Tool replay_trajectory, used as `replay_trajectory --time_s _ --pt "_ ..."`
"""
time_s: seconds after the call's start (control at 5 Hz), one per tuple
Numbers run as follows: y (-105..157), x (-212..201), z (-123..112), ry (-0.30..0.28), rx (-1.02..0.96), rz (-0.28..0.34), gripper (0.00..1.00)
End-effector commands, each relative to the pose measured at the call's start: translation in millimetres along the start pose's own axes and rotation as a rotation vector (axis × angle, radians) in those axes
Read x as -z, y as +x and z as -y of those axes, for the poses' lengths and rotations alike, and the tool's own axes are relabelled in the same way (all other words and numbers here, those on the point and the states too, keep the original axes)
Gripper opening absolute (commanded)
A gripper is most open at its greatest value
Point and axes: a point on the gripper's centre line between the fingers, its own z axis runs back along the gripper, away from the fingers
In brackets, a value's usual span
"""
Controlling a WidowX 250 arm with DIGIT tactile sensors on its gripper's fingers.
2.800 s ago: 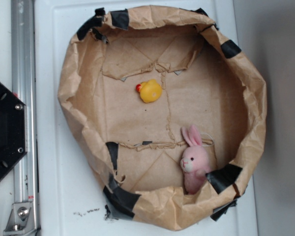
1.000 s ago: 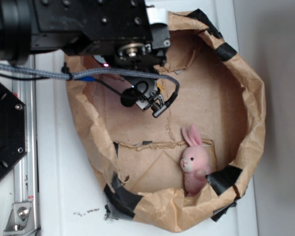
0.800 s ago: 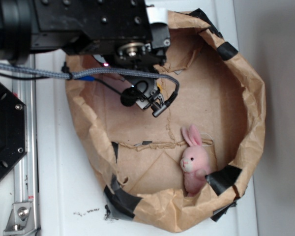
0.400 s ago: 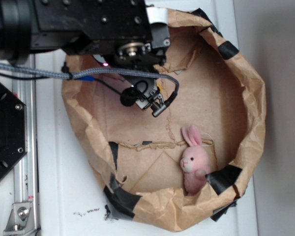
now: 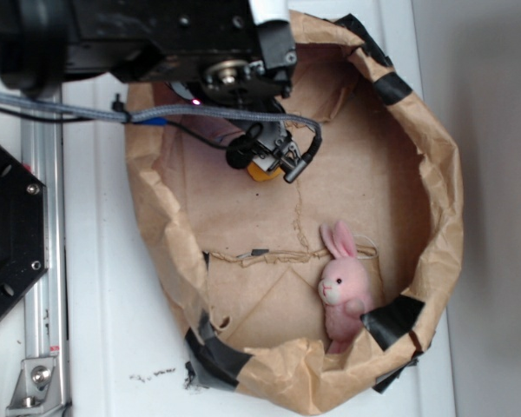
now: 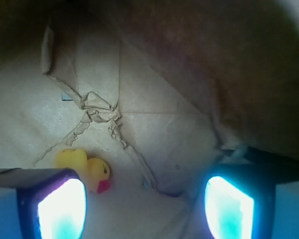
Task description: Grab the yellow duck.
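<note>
Exterior view: a wide, crumpled brown paper bag (image 5: pixel 434 217) lies open on a white surface (image 5: pixel 95 287), its rim rolled down & patched w/ strips of black tape (image 5: pixel 219 356). The bag's floor is creased kraft paper w/ torn seams. The robot arm (image 5: pixel 156 35), black metal w/ screws and a grey braided cable (image 5: pixel 87 111), reaches in over the bag's top-left rim. Below its wrist, the gripper (image 5: pixel 269 156) hangs over the upper-left part of the bag floor. Only a small orange-yellow sliver of the yellow duck (image 5: pixel 260 171) shows under the gripper hardware; rest is hidden. A pink plush bunny (image 5: pixel 340 287) w/ long ears & a white muzzle sits against the bag's lower-right wall, well apart from the duck. Left of the bag, a silver aluminium rail (image 5: pixel 43 261) and a black angular plate (image 5: pixel 9 234) sit near the surface's left edge.

Wrist view: two fingers (image 6: pixel 52 206) frame the bottom corners, dark-edged w/ pale glowing pads, spread wide apart w/ nothing between them. The duck (image 6: pixel 87 169), glossy, rounded, yellow w/ a red beak, lies on the wrinkled paper floor just beside the left-hand finger in this picture, partly behind its upper edge, not between the two. Cannot tell if it touches the finger. Paper creases & a ragged torn seam (image 6: pixel 102 117) run above it; the bag wall behind is dark & blurred.
</note>
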Motion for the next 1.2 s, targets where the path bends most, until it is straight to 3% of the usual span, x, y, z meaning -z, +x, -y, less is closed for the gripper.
replay_trajectory --time_s 0.0,0.2,0.4,0.8,1.0 --pt "7.8 6.1 -13.4 0.023 -0.03 0.019 1.0" --pt "5.8 18.1 -4.8 0.051 0.0 0.011 1.0" --pt "-1.4 33.5 10.2 0.038 0.038 -0.022 1.0" --pt "-25.7 22.2 52.4 -0.04 0.16 -0.04 1.0" --pt "-32.0 16.1 57.7 -0.053 0.175 -0.034 1.0"
